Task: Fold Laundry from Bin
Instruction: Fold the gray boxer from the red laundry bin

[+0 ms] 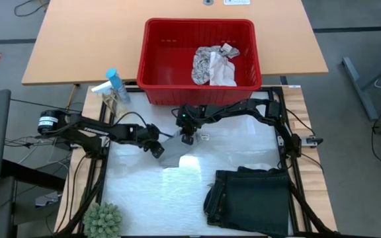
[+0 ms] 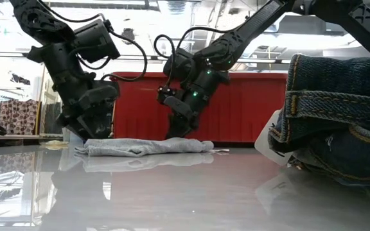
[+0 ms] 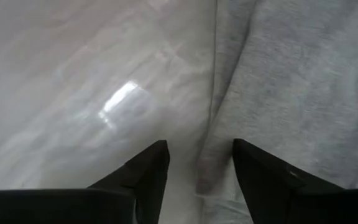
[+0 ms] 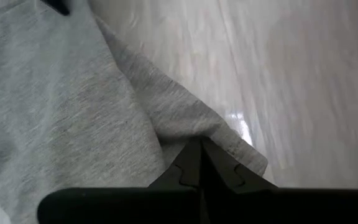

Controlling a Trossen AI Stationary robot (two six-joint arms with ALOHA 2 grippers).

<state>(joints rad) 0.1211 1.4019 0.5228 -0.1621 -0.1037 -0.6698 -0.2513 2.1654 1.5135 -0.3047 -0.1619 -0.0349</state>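
Observation:
A small light grey cloth (image 1: 174, 155) lies flat and bunched on the glossy white table, in front of the red bin (image 1: 142, 61). My right gripper (image 4: 199, 146) is shut on the cloth's far right end. My left gripper (image 3: 201, 155) is open at the cloth's left end (image 2: 92, 147), one finger on each side of a rolled edge (image 3: 209, 174). A white-grey patterned cloth (image 1: 211, 65) lies inside the bin. A dark folded garment (image 1: 251, 195) rests on the table at the near right. My right gripper pinches an edge of the grey cloth (image 4: 219, 132) between its two fingertips, coming slanting down from the far side. The cloth lies on the table, with creases running to the fingertips. Of my left gripper, I cannot tell whether its fingers touch the cloth.
A blue-capped spray bottle (image 1: 114, 83) stands left of the bin. A small green plant (image 1: 103, 220) sits at the near left corner. The bin's red wall (image 2: 249, 106) closes off the far side, and bare table lies between the cloth and the near edge.

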